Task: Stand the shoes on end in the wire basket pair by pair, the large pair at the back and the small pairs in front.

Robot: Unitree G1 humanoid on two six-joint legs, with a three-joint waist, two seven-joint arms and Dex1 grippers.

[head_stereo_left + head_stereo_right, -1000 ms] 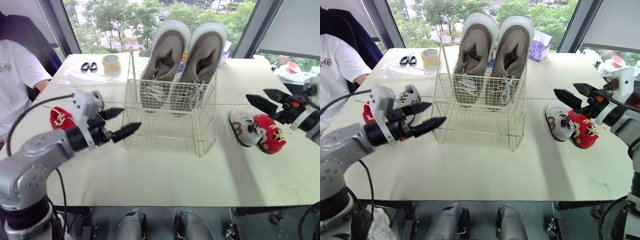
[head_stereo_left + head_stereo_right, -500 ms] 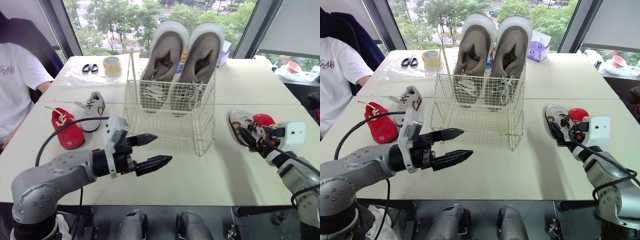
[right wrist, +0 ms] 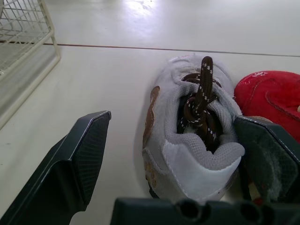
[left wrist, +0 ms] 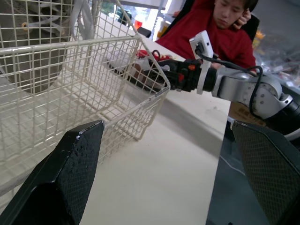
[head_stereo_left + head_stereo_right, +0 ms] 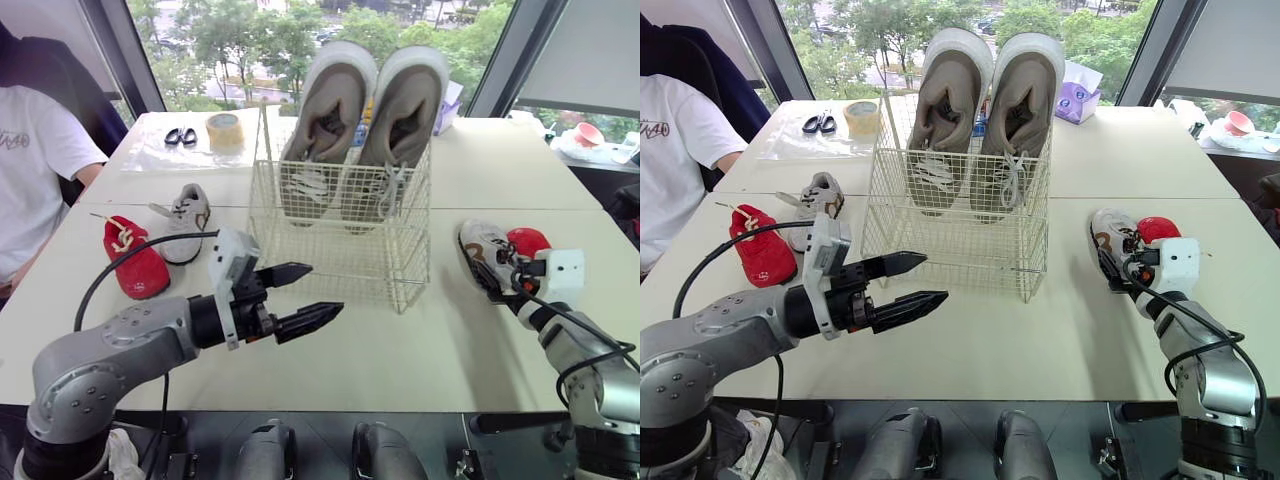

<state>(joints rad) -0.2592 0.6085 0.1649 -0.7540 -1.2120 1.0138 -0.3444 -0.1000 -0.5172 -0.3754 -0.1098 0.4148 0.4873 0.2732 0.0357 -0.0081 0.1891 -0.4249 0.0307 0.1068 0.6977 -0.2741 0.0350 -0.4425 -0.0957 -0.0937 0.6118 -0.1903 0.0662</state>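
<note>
Since a second ago the left arm has swung from the basket's left side to its front, and the right arm has dropped from the air onto the shoes at the right.

At the far left a person in a white shirt sits by the counter. Scissors and a roll of tape lie at the back left. Nearer, a small red shoe and a small grey-and-white shoe lie side by side on their soles.

The left pincer hovers over the counter just in front of the wire basket, its fingers spread and holding nothing.

The basket stands mid-counter. The large grey pair stands on end against its back wall, soles to the rear and laces low, filling the rear row. The front row is bare wire.

A purple tissue pack sits behind the basket's right corner.

To the right, a small grey shoe with brown laces lies touching a red shoe. The right pincer is open and straddles the grey shoe's heel, one finger between the two shoes, neither finger pressed in.

A person in a red top sits beyond that arm.
</note>
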